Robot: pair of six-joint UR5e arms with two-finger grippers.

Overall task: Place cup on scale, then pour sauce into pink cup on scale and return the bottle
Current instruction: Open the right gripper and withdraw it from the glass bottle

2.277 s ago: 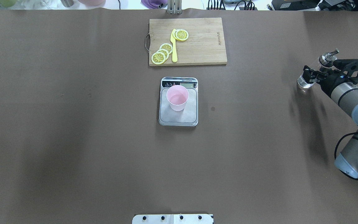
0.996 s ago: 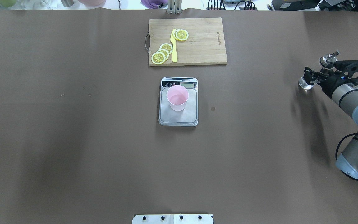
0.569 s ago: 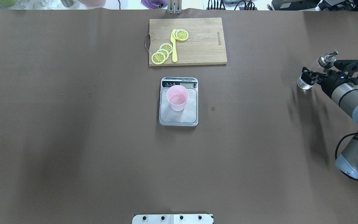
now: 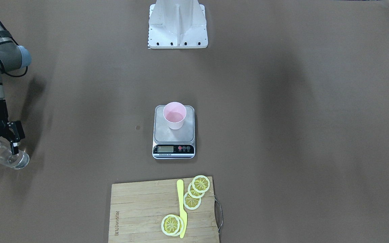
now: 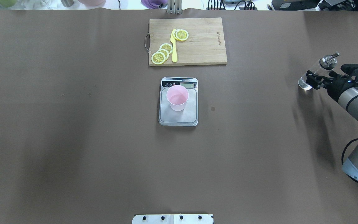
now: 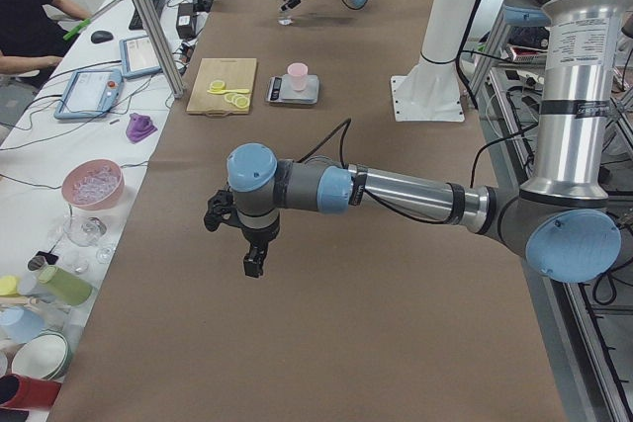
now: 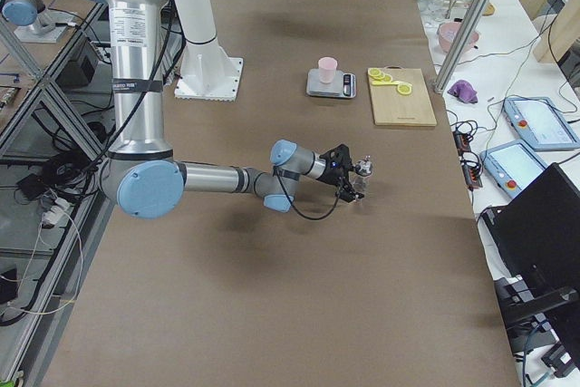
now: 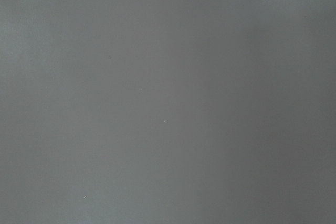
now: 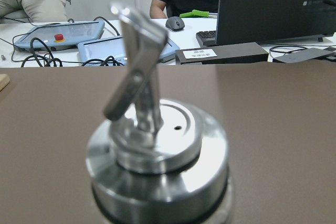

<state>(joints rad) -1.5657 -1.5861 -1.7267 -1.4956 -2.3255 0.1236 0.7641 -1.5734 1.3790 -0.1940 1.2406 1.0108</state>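
The pale pink cup (image 5: 177,98) stands upright on the steel platform of the scale (image 5: 178,120) at the table's middle; both also show in the front view, the cup (image 4: 174,115) on the scale (image 4: 173,149). The clear glass bottle (image 5: 305,83) with its silver pourer cap stands on the table at the far right. My right gripper (image 5: 313,80) is open, its fingers still at either side of the bottle (image 4: 13,160). The cap (image 9: 157,150) fills the right wrist view. My left gripper (image 6: 247,244) shows only in the exterior left view; I cannot tell its state.
A wooden cutting board (image 5: 200,46) with lemon slices and a yellow knife lies beyond the scale. The robot's base plate (image 4: 177,23) is at the near edge. Tablets, bowls and cups stand on the operators' desk (image 6: 89,145).
My right gripper has let go of the bottle and drawn back a little toward the right edge. The bottle stays standing in place. The cup and scale have not moved.
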